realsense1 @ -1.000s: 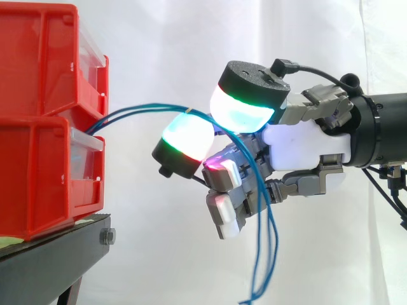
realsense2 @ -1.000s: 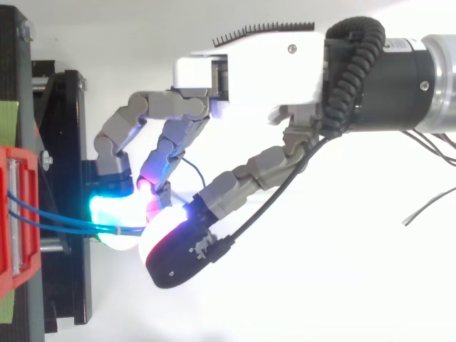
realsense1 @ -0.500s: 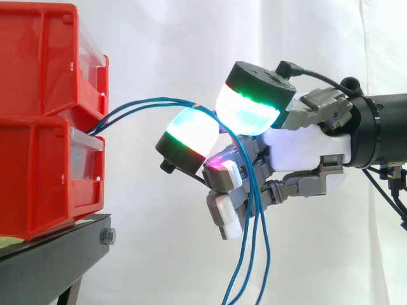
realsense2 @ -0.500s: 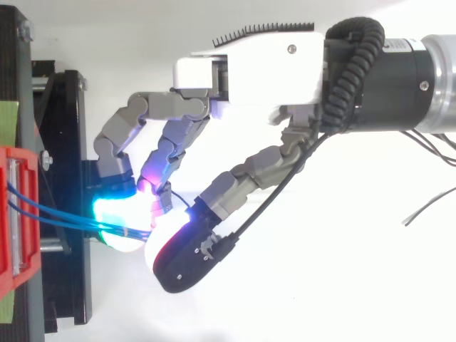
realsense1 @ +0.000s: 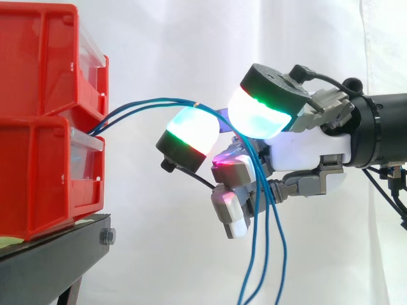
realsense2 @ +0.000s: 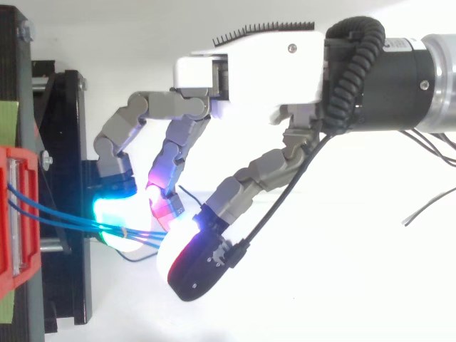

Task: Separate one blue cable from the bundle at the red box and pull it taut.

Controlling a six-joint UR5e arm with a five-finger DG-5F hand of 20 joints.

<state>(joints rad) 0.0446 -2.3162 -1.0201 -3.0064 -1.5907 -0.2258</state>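
Clear of red bins (realsense1: 38, 127), hand (realsense1: 306, 151) curled round blue cables (realsense1: 145, 107)

Stacked red plastic bins (realsense1: 44, 121) block the left, thin blue cables (realsense1: 172, 100) cross the middle gap, open room above them

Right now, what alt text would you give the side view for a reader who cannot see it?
Thin blue cables arch from the stacked red plastic bins on the left across to the robot hand on the right, then hang slack below it. The bins sit on a black metal stand.
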